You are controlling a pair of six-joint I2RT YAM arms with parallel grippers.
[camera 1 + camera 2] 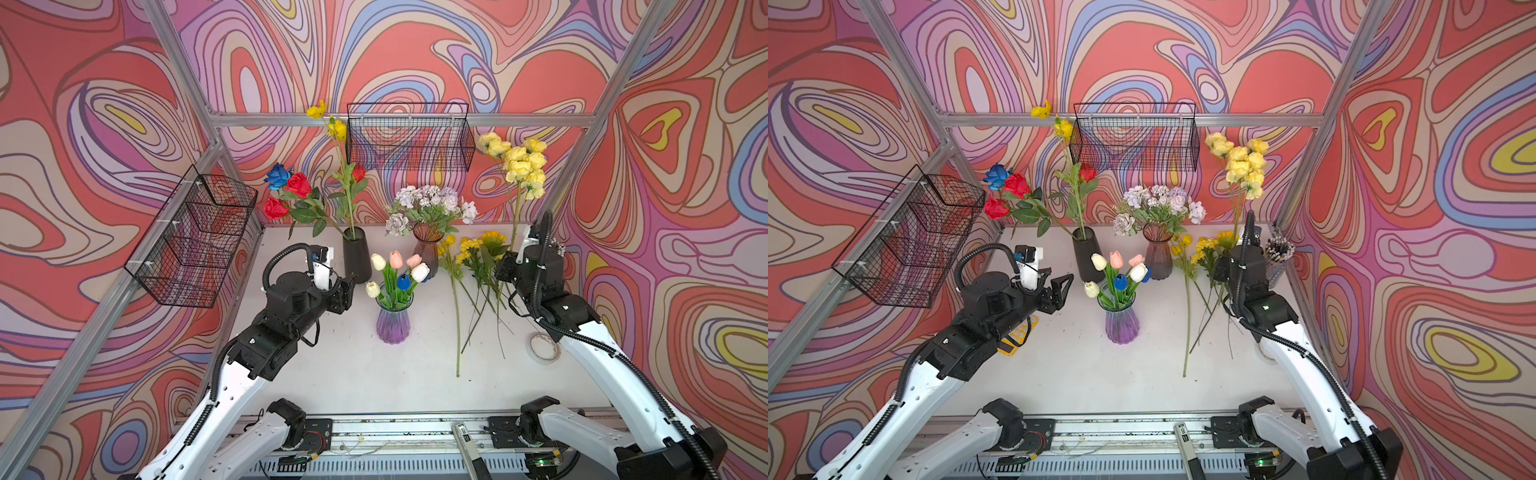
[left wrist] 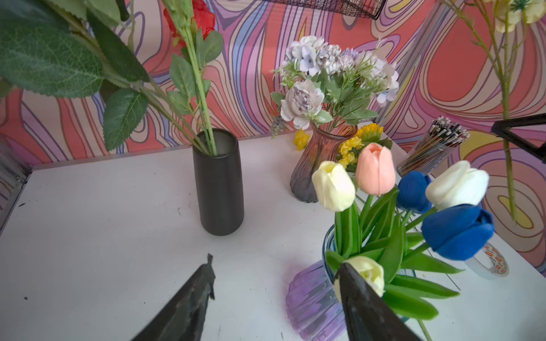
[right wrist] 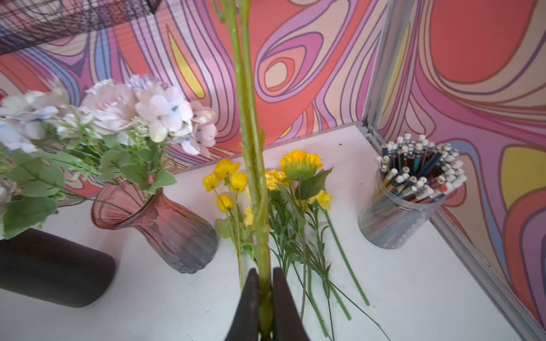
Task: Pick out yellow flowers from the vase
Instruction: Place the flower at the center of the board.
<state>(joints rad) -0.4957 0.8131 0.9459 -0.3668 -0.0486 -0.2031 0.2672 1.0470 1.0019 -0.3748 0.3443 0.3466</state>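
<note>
A black cylindrical vase (image 1: pixel 356 257) at the back of the white counter (image 1: pixel 332 374) holds red and blue roses and one tall stem of small yellow blossoms (image 1: pixel 336 129). Just in front of it to the right, a purple ribbed glass vase (image 1: pixel 392 324) carries white, cream, pink and blue tulips. A pink-grey ribbed glass vase (image 1: pixel 428 253) behind that holds pale lilac flowers. A clear jar of pencils (image 3: pixel 399 218) fills the far right corner.

A pile of loose yellow flowers (image 1: pixel 478 249) lies flat on the counter between the pink-grey vase and the right wall, stems pointing forward. The near half of the counter is open white surface, with a tape roll (image 1: pixel 544 349) at its right edge.

The right arm reaches along the right wall; the right gripper (image 3: pixel 263 276) is clamped on the lower end of a long branching stem of pale yellow blooms (image 1: pixel 523 166), held upright over the pile. The left arm is bent, and the left gripper (image 2: pixel 276 262) is spread wide, gripping nothing, just left of the purple vase
</note>
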